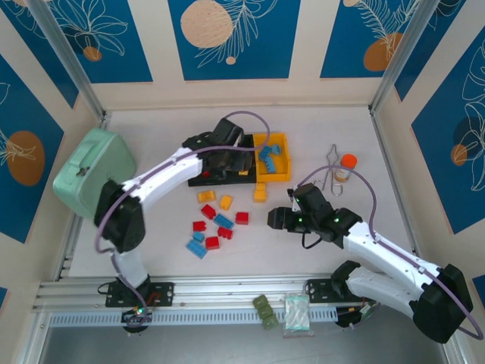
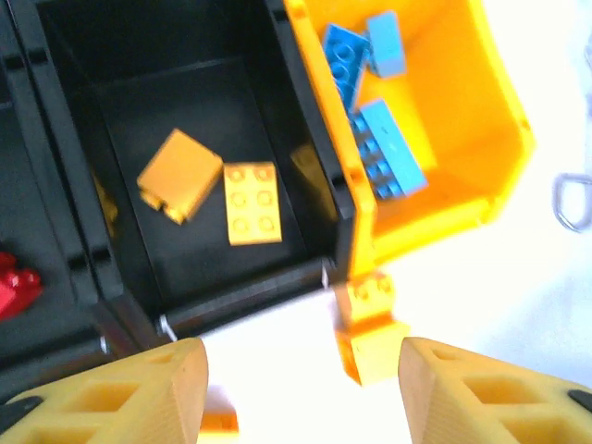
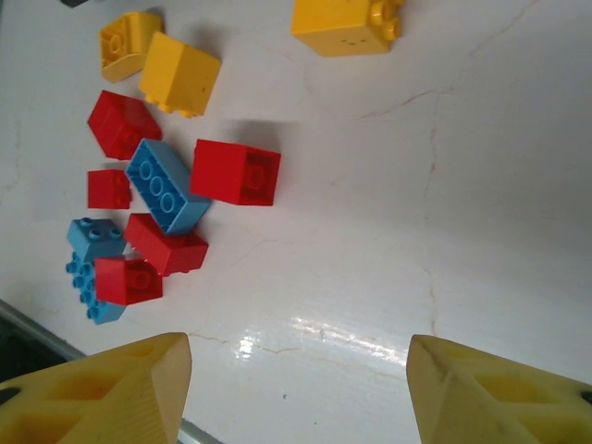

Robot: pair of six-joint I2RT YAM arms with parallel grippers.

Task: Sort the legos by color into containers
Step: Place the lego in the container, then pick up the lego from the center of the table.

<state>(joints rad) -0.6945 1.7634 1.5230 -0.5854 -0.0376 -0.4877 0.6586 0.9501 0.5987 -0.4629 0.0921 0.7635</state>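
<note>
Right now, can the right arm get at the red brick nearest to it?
Probably yes: that red brick lies on the table just ahead of its open jaws, with nothing between.

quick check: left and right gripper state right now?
Left gripper: open, holding nothing.
Right gripper: open, holding nothing.
</note>
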